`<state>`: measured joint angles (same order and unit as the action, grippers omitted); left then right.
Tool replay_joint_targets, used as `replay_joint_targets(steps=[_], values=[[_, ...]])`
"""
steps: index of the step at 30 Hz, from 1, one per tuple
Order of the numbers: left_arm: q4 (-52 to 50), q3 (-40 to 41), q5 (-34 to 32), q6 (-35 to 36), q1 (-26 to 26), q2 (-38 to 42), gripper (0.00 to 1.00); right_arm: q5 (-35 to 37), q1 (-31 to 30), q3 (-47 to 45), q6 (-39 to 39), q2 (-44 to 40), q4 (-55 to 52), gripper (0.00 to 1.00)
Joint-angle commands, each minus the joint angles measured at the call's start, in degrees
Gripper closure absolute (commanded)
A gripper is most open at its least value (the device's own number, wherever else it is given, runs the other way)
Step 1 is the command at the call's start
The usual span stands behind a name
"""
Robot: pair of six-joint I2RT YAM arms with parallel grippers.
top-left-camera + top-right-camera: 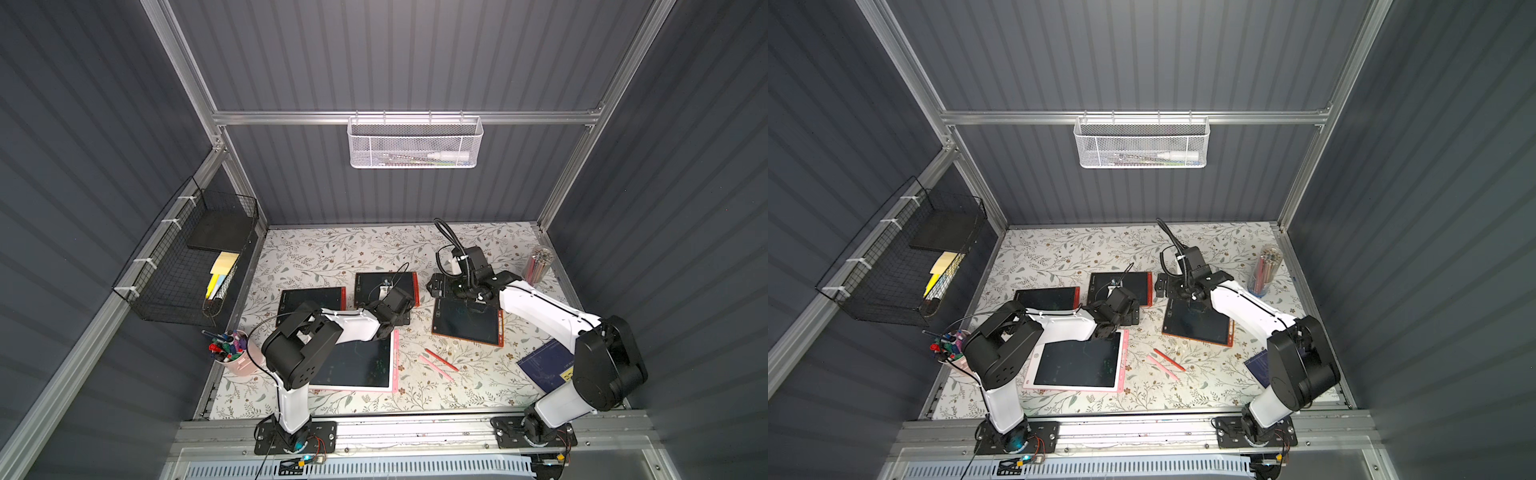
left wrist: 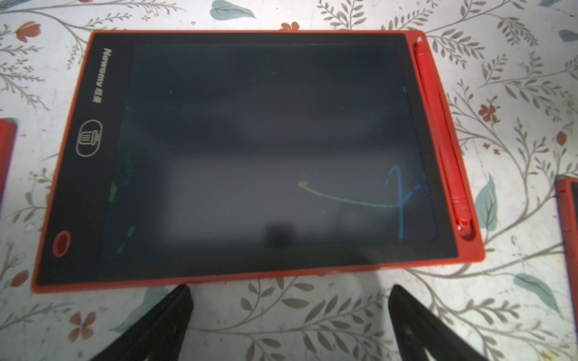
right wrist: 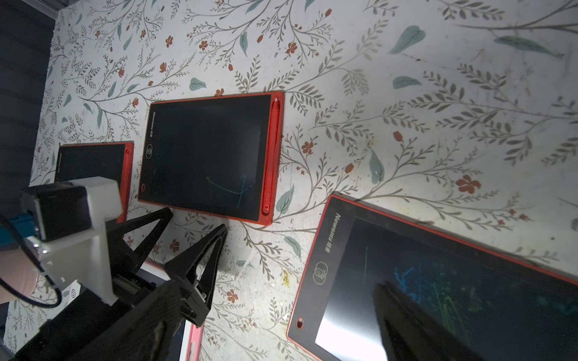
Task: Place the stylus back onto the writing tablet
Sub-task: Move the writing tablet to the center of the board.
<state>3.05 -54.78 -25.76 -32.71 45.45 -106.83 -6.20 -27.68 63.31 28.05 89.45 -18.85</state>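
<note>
Two loose styluses lie side by side on the floral table, a red stylus (image 1: 441, 360) and a pink stylus (image 1: 436, 368), between the pink writing tablet (image 1: 357, 365) and the right red tablet (image 1: 465, 322). Neither gripper is near them. My left gripper (image 2: 290, 289) is open and empty just short of the near edge of the middle red tablet (image 2: 250, 150), which has its own red stylus (image 2: 441, 134) in its side slot. My right gripper (image 1: 442, 286) hangs open over the right tablet's far corner. Both fingers show in its wrist view.
A third red tablet (image 1: 309, 301) lies at the left. A pink cup of markers (image 1: 232, 353) stands front left, a clear jar of pencils (image 1: 538, 266) back right, and a blue notebook (image 1: 544, 365) under the right arm. Wire baskets (image 1: 187, 266) hang on the walls.
</note>
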Motion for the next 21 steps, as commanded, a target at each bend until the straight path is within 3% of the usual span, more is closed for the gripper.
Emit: replay_joint_targets(steps=[1, 11, 21], values=[[-8.09, 1.71, 4.34, -1.49, 0.34, -4.38, 0.01, 0.05, 0.34, -0.73, 0.19, -1.95, 0.02, 0.02], [-7.97, -2.81, 5.01, -3.12, 0.34, -8.54, 0.01, 0.51, 0.68, -2.52, 0.60, -3.82, 0.15, 0.02], [-8.71, -11.60, 1.68, 1.24, -1.34, -17.17, 0.01, 1.01, 2.26, -6.01, 1.22, -8.24, 0.18, 0.02]])
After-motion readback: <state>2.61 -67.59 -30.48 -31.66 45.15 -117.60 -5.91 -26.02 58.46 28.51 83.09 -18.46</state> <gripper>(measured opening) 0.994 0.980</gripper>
